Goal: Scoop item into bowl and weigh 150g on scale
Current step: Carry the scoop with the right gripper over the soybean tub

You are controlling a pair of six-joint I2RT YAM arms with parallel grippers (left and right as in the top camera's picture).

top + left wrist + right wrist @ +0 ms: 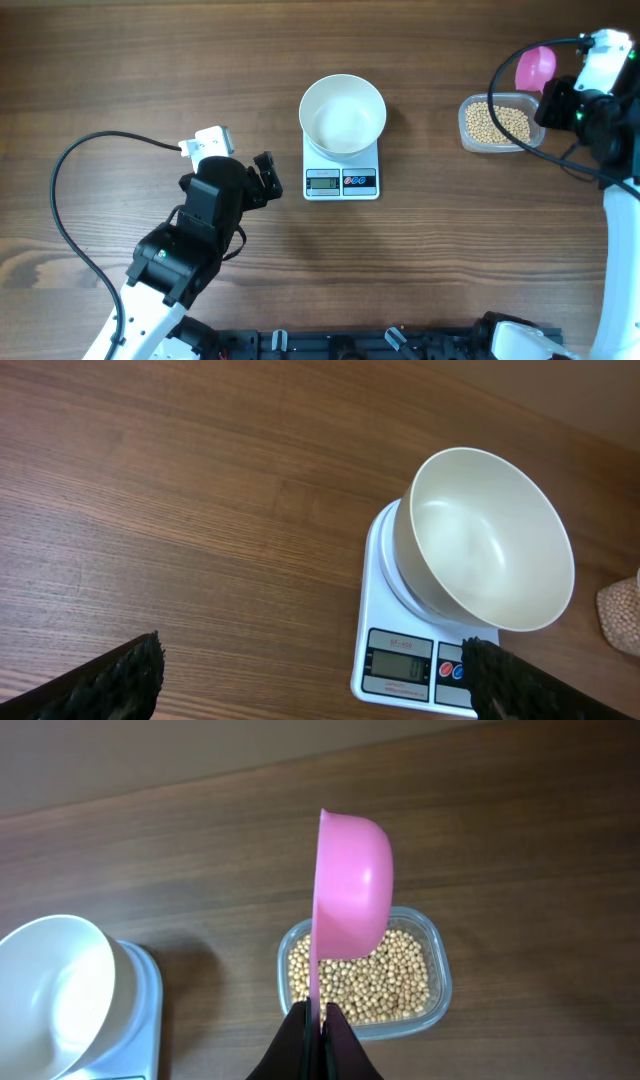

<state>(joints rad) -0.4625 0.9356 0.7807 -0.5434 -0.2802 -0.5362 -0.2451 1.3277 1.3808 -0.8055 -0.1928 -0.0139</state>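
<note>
The white bowl [343, 113] sits empty on the scale [341, 181] on the desk [150, 80]. The beans [497, 122] lie in a clear tub [443, 982] to its right. The left jaws stand wide open, holding nothing, just left of the scale. The right jaws are clamped on the handle of a pink scoop [352, 880], turned on edge above the tub.
</note>
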